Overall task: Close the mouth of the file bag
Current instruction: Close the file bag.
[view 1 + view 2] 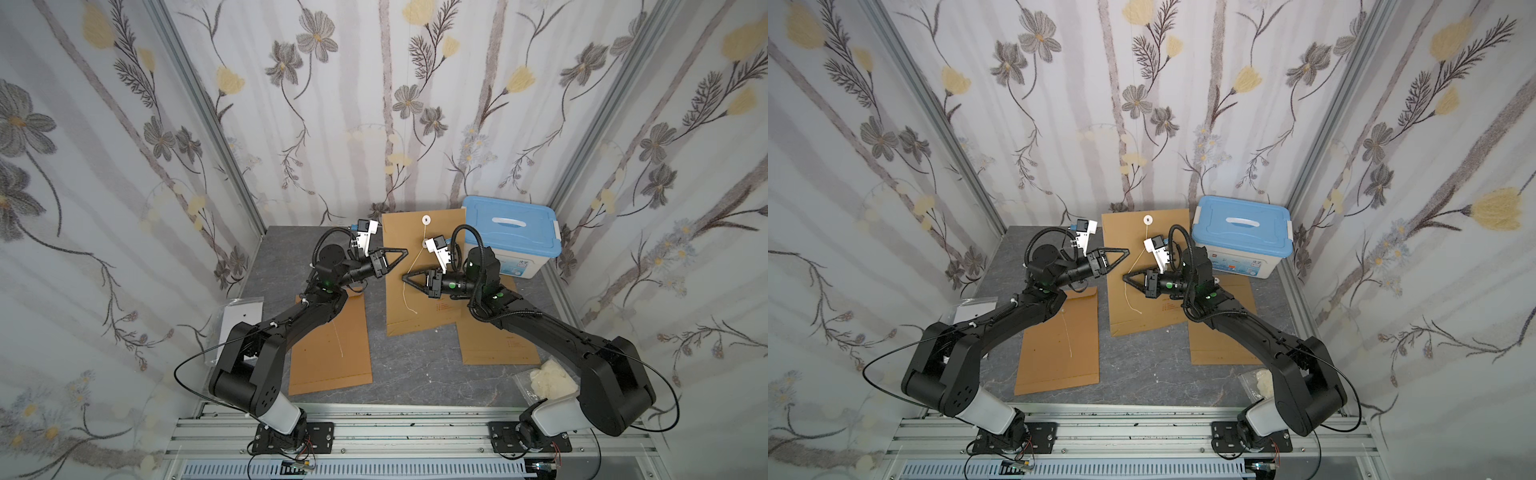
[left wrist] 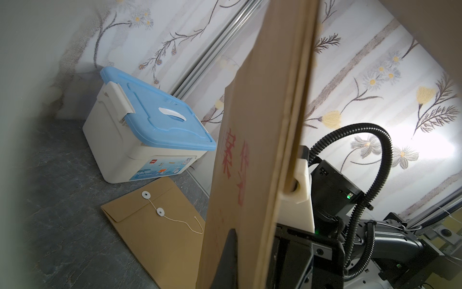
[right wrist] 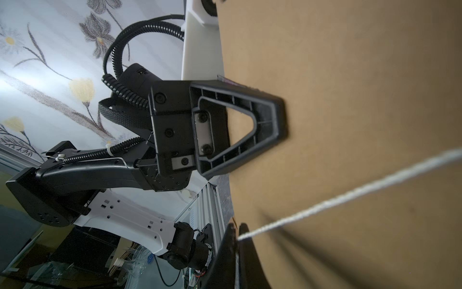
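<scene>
Kraft file bag sits clamped between left fingers.

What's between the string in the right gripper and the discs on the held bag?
Nothing visible. The string runs free across the file bag from the right gripper toward the upper disc; the left gripper clamps the bag's edge, off to the side.

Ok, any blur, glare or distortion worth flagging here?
In both top views: sharp, though the wide angle splays the corner posts. Left wrist view: the held file bag is close and soft, one edge is grey blur, glare whitens the wall. Right wrist view: the string throws soft shadows on the bag.
</scene>
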Motion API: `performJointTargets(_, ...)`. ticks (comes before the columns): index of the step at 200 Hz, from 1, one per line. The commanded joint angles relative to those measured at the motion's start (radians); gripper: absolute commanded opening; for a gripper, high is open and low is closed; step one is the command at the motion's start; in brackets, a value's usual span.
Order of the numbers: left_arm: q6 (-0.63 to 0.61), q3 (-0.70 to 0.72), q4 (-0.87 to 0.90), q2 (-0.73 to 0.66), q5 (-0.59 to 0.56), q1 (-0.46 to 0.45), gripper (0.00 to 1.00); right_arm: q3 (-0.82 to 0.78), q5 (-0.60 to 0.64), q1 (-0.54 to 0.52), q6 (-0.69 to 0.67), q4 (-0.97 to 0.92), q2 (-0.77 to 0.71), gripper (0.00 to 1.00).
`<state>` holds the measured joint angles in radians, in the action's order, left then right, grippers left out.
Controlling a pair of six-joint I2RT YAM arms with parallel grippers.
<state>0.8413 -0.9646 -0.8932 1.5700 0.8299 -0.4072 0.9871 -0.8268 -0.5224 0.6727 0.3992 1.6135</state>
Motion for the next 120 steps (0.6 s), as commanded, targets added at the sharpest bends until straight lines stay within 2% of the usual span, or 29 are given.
performJointTargets(1, 0.016, 0.001, -0.064, -0.004, -0.013, 0.002, 0.0, -0.014, 0.038, -0.002, -0.029, -0.012, -0.009, 0.05)
performJointTargets(56, 0.026, 0.01, -0.069, -0.01, -0.035, 0.007, 0.0, -0.045, 0.068, -0.005, -0.001, 0.013, -0.009, 0.0)
performJointTargets(120, 0.045, 0.004, -0.084, 0.007, -0.041, 0.005, 0.0, -0.087, 0.128, -0.031, 0.038, 0.024, -0.036, 0.0)
